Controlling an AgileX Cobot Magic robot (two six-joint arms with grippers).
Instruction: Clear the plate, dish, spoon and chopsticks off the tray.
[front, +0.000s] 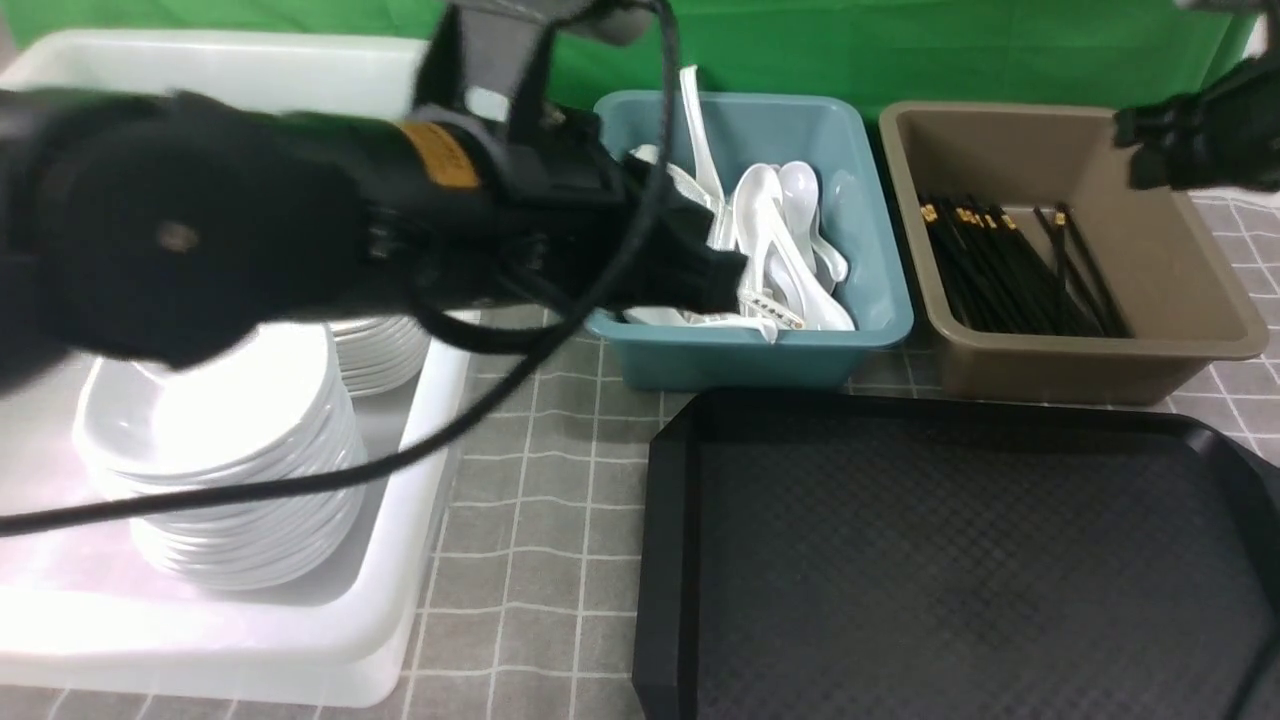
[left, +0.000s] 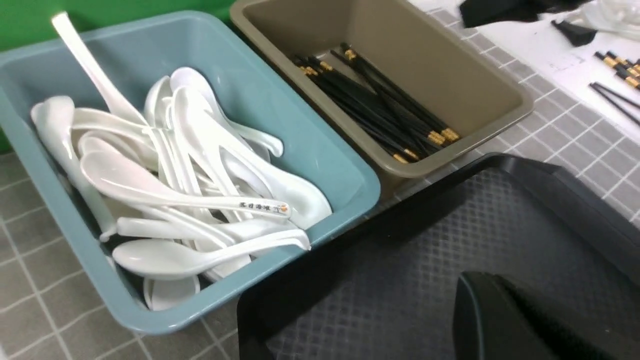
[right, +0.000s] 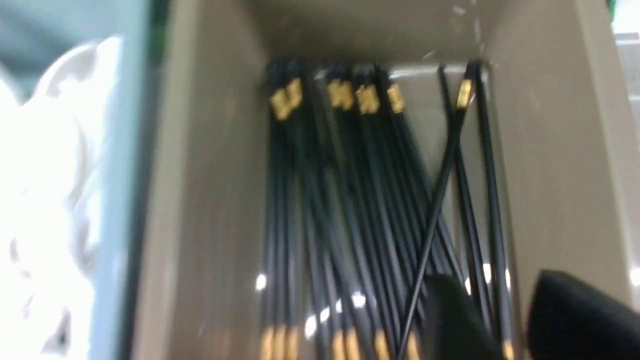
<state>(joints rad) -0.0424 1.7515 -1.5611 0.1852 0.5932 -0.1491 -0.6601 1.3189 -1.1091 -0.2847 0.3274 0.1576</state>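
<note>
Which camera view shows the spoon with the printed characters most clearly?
The left wrist view: the spoon lies atop the pile in the teal bin, sharp, characters and orange mark visible. The front view shows only its small handle end. The right wrist view shows only blurred white shapes.

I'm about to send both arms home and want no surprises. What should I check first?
1. Tray free of tableware: ok in the visible part.
2. Marked spoon lying in the teal bin: ok.
3. Chopsticks inside the brown bin: ok.
4. Right gripper open, nothing held: ok.
5. Left gripper above the teal bin, empty: ok.
</note>
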